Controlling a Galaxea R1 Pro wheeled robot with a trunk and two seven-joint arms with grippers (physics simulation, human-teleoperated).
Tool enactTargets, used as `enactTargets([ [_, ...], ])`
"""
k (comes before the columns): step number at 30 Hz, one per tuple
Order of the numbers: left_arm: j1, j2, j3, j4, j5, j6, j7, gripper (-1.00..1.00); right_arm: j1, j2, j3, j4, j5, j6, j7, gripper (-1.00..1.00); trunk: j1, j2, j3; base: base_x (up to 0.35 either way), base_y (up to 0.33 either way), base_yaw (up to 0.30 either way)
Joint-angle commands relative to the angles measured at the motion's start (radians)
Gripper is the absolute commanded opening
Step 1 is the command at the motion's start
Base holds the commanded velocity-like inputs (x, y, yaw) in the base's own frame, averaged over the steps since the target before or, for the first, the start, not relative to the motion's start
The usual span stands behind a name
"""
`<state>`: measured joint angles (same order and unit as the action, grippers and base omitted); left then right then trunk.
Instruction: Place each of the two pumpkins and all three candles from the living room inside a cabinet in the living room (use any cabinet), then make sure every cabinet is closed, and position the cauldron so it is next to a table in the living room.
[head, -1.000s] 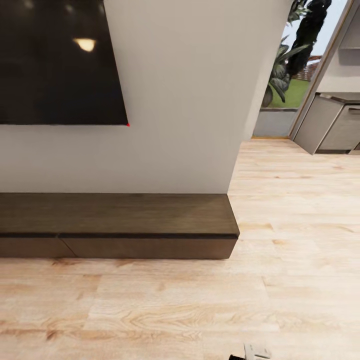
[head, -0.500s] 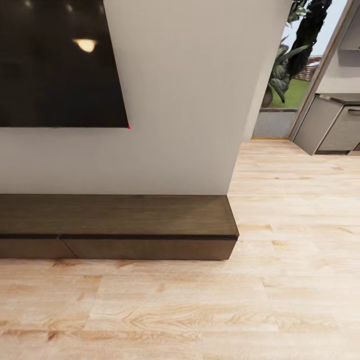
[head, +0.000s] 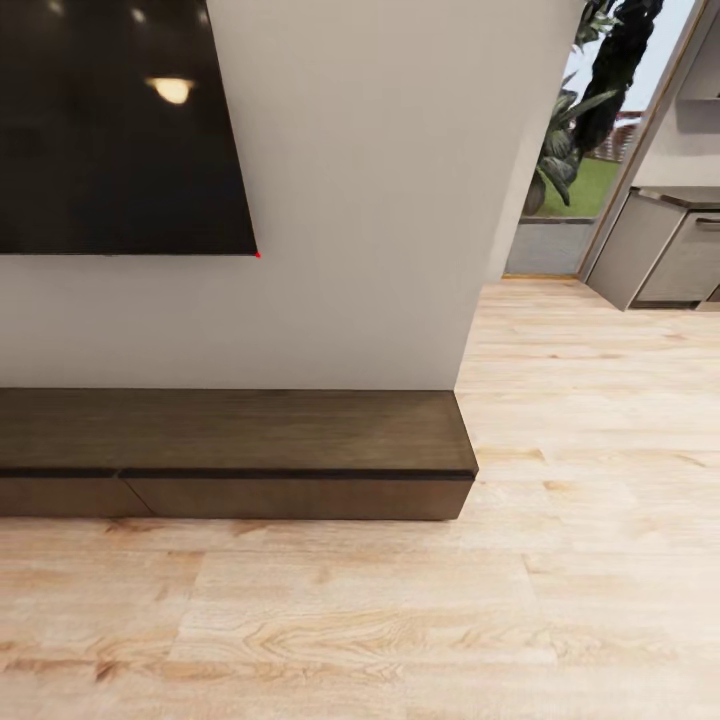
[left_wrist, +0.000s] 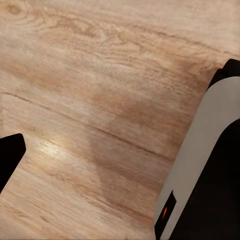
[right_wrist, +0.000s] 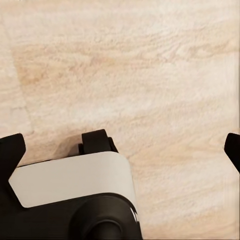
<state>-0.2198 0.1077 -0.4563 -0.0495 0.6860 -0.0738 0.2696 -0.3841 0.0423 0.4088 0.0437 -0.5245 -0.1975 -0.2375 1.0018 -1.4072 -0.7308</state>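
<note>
A low dark cabinet (head: 235, 450) sits shut against the wall under a black TV (head: 120, 125), on plank floor (head: 400, 620). No pumpkins or candles here. The right gripper (right_wrist: 122, 145) is spread and empty (left gripper's grip: cannot tell). Judging progress isn't possible.

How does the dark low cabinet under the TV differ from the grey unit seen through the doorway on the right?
The cabinet is dark brown wood; the grey unit is pale grey. The cabinet sits low on the plank floor below the TV; the grey unit stands taller. The cabinet's fronts show no handles; the grey unit has one near its top. Both look closed.
</note>
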Motion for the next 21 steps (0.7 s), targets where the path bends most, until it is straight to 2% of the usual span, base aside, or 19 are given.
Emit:
enactTargets([
  [1,0.000,0.000,-0.009,-0.001,0.011,-0.001,0.003,1.00,-0.001,0.000,0.008,0.004,-0.009,-0.004,0.000,1.00,0.000,0.000,-0.001,0.000,0.000,0.000],
  [8,0.000,-0.001,-0.007,-0.002,0.015,-0.001,0.003,1.00,-0.001,0.000,0.010,0.002,0.002,-0.006,0.000,1.00,0.000,0.000,-0.001,0.000,0.000,0.000],
  [21,0.000,-0.002,-0.007,-0.001,0.016,-0.001,0.003,1.00,-0.002,0.009,0.010,-0.001,-0.005,-0.007,0.007,1.00,0.000,0.000,-0.001,0.000,0.000,0.000],
])
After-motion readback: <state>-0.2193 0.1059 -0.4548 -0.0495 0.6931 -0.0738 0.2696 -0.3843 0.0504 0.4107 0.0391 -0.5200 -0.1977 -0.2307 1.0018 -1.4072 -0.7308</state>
